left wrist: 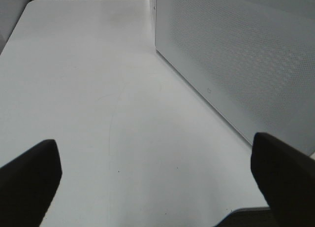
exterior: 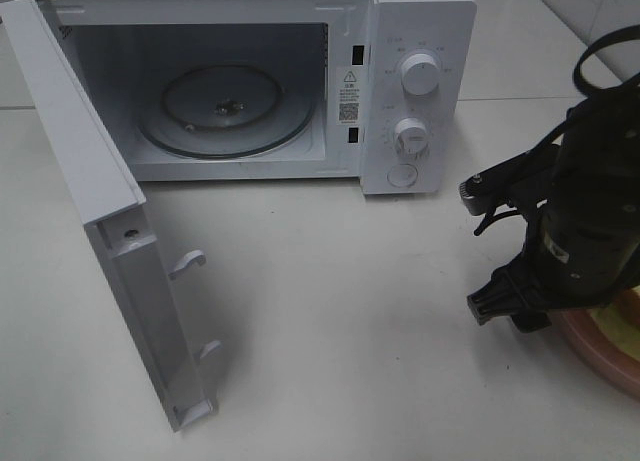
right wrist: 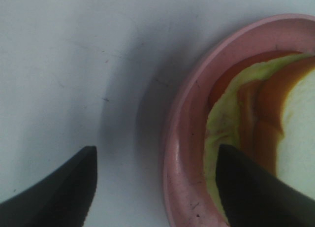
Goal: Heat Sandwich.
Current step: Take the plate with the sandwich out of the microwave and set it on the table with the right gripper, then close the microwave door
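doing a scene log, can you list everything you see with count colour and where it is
microwave: one, white, back of the table, door swung open, glass turntable bare inside
knobs: two, white, on the microwave's control panel, round button below
plate: one, pink, on the table at the right edge
sandwich: one, white bread with green and reddish-brown layers, lying on the plate
table: one, white
left gripper: black, open, over bare table beside the microwave's perforated side
right gripper: black, jaws apart astride the plate rim
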`<state>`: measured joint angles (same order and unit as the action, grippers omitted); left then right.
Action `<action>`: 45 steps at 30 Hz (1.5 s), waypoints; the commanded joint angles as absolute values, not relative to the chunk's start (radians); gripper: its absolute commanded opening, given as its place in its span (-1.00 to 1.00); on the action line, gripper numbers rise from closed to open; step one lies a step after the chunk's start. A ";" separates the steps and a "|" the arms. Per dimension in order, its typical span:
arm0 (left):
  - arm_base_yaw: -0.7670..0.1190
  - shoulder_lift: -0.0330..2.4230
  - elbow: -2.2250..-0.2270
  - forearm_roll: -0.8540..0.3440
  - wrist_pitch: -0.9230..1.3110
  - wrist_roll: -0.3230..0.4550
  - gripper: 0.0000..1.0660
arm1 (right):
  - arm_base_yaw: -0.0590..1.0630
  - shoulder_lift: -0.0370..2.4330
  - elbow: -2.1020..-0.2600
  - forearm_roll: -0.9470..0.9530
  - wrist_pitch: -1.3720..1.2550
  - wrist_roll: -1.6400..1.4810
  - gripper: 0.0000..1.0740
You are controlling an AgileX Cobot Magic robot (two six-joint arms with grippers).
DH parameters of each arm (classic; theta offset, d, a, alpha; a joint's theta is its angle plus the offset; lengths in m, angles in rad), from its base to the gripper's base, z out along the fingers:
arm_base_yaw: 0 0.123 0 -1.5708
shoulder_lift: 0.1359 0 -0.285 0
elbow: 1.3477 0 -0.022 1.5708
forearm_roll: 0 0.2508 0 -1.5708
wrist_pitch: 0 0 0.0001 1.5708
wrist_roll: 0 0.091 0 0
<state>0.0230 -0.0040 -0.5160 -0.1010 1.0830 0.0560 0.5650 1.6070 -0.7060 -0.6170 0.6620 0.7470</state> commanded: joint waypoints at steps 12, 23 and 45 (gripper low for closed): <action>0.022 -0.021 -0.515 -0.104 1.074 0.054 0.83 | 0.561 1.303 -0.709 -0.332 0.742 0.334 0.51; 0.022 -0.021 -0.515 -0.104 1.074 0.054 0.83 | 0.561 1.066 -0.709 -0.244 0.812 0.222 0.49; 0.022 -0.021 -0.515 -0.104 1.074 0.054 0.83 | 0.561 0.666 -0.709 -0.185 1.080 0.121 0.42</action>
